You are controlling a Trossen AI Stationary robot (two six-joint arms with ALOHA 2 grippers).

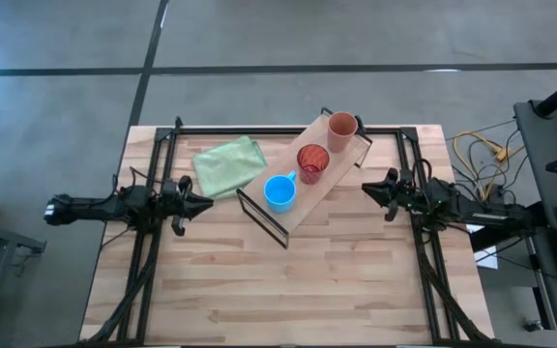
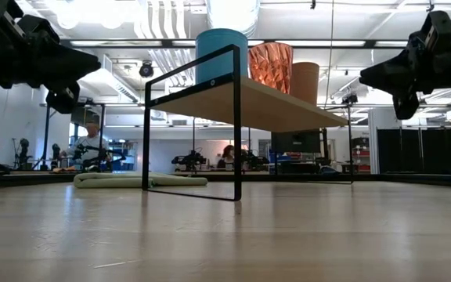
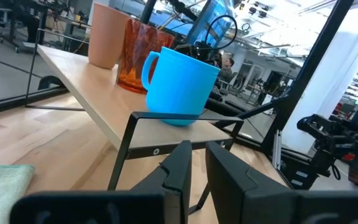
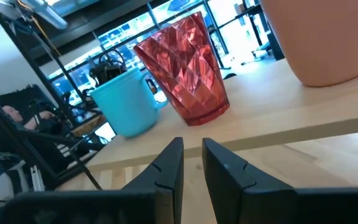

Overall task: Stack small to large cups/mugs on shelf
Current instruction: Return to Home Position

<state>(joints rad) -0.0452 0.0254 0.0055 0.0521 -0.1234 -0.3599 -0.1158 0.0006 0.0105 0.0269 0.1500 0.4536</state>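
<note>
Three cups stood in a row on the long light-wood shelf (image 4: 303,115): a bright blue plastic mug with a handle (image 4: 124,106), a faceted translucent red tumbler (image 4: 188,68) just beside it, and a plain orange-brown cup (image 4: 319,37) apart from the tumbler. The right gripper (image 4: 192,163) hung empty before the shelf edge, its two dark fingers (image 4: 166,168) slightly parted, above the pale wooden worktop (image 4: 328,162).

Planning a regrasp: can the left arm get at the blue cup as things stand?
Probably yes. The blue cup stands at the shelf end nearest the left gripper, handle to the left in the left wrist view; only the shelf's black frame lies between. The green cloth sits off to the side.
</note>
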